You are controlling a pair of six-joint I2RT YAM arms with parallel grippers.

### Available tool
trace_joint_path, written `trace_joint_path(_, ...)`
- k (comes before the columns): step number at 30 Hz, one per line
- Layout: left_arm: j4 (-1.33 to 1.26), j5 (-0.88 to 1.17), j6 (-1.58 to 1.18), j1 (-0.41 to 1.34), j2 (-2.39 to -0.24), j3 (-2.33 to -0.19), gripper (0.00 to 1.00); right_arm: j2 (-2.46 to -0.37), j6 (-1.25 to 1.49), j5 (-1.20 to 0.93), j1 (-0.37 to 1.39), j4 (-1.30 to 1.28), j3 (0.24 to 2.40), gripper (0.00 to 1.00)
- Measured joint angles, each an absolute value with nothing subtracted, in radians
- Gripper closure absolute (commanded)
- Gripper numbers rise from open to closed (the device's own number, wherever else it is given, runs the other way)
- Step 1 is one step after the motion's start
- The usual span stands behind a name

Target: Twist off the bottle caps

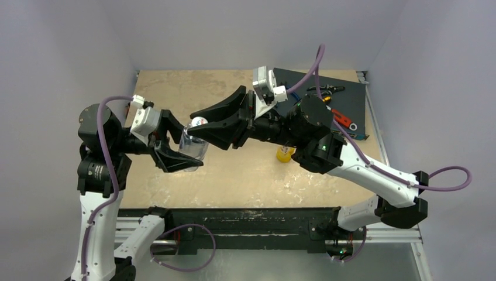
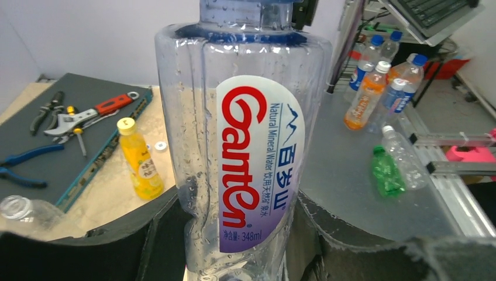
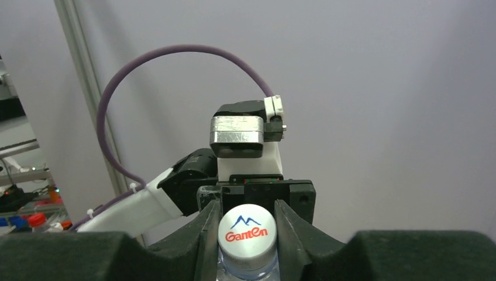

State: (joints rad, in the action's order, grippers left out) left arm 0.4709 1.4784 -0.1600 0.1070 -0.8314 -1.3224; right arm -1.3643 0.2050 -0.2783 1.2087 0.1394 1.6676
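My left gripper [image 1: 188, 149] is shut on the body of a clear Ganten bottle [image 2: 251, 164] and holds it above the table. The bottle's white cap [image 3: 247, 233], printed with a red and blue logo, sits between the fingers of my right gripper [image 3: 247, 229], which is shut on it from the right [image 1: 196, 123]. An orange-yellow bottle [image 2: 140, 167] with a yellow cap [image 2: 126, 123] stands on the table, partly under the right arm [image 1: 285, 153]. A loose white cap [image 2: 161, 146] lies beside it. Another clear bottle [image 2: 23, 212] lies at the lower left of the left wrist view.
A dark mat [image 1: 345, 105] at the table's back right carries pliers, a wrench [image 2: 88, 114] and screwdrivers. Off the table, several other bottles [image 2: 380, 82] stand and a green one [image 2: 386, 172] lies on a grey surface. The right arm spans the middle of the table.
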Motion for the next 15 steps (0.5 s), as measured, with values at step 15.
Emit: trace_joint_path(15, 0.49, 0.878, 0.047, 0.105, -0.728, -1.234, 1.0, -1.452, 0.221, 0.187, 1.218, -0.002, 1.898, 0.18)
